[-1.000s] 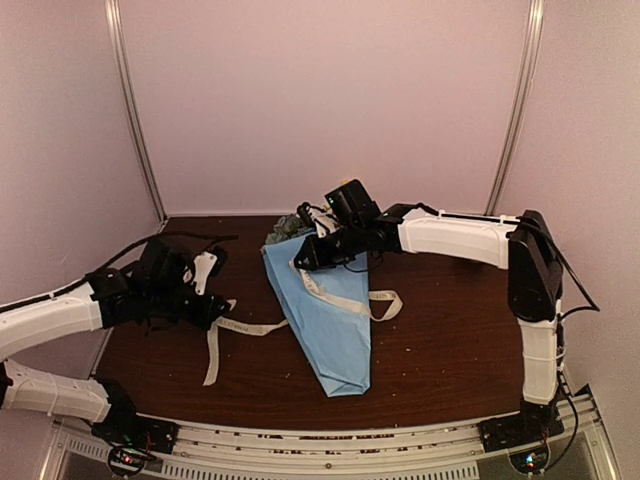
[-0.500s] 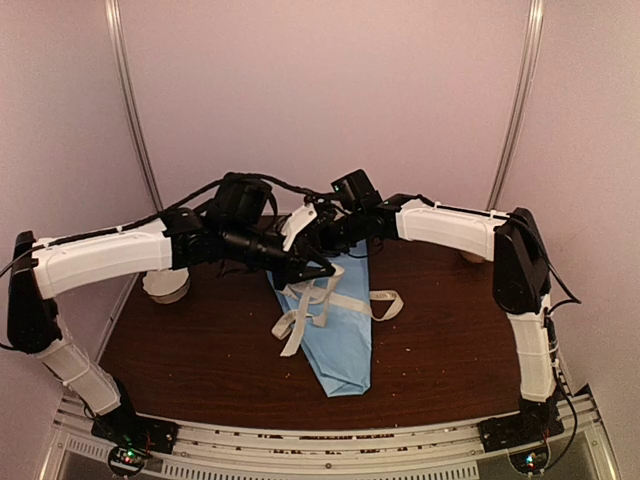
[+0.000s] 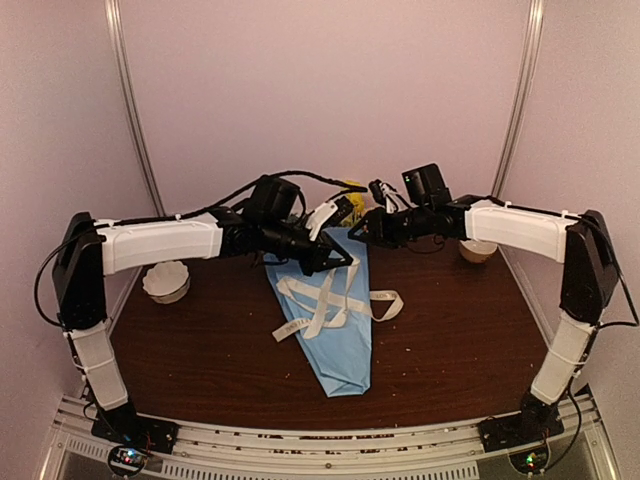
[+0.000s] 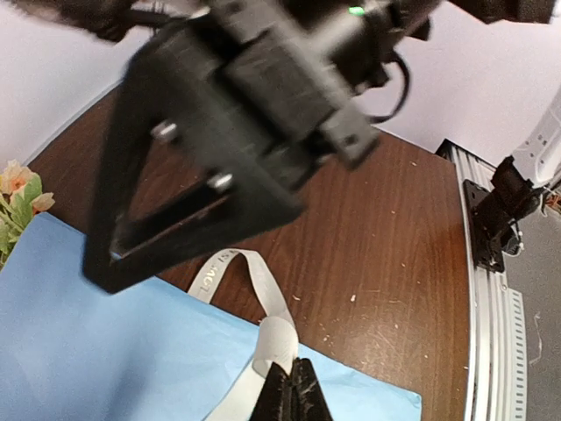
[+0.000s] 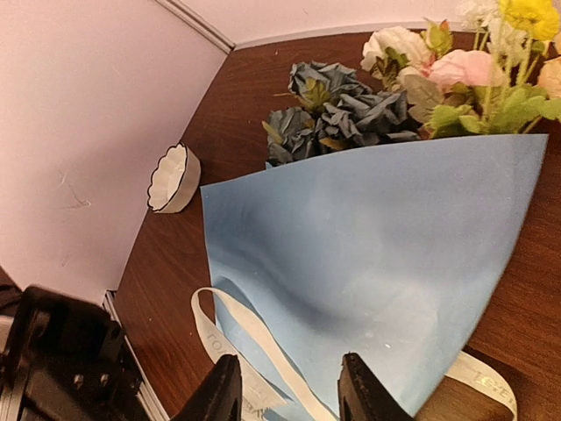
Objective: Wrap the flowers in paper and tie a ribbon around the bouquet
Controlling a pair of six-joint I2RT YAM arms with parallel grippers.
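Right arm pulled back; left reached in. Top: bouquet (image 3: pixel 345 345) on counter (image 3: pixel 200 350), ribbon (image 3: pixel 318 303) across it, left fingers (image 3: pixel 340 262) above, right fingers (image 3: pixel 360 236) clear. Left wrist: clamped on ribbon. Right wrist: half-spread, empty. Tying step, I judge; next needs right regrasping the free end.

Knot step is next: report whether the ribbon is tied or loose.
Loose. The ribbon lies in slack loops over the bouquet, no knot visible; the left gripper has its shut jaws pinching one fold.

Soft, even light from above, pale walls (image 3: pixel 300 100) a little dim and pinkish, faint soft shadows on the dark bench (image 3: pixel 450 330), left wrist view smeared with blur up close, flowers (image 5: pixel 421 79) sharp and bright, bottom edge there fuzzy.
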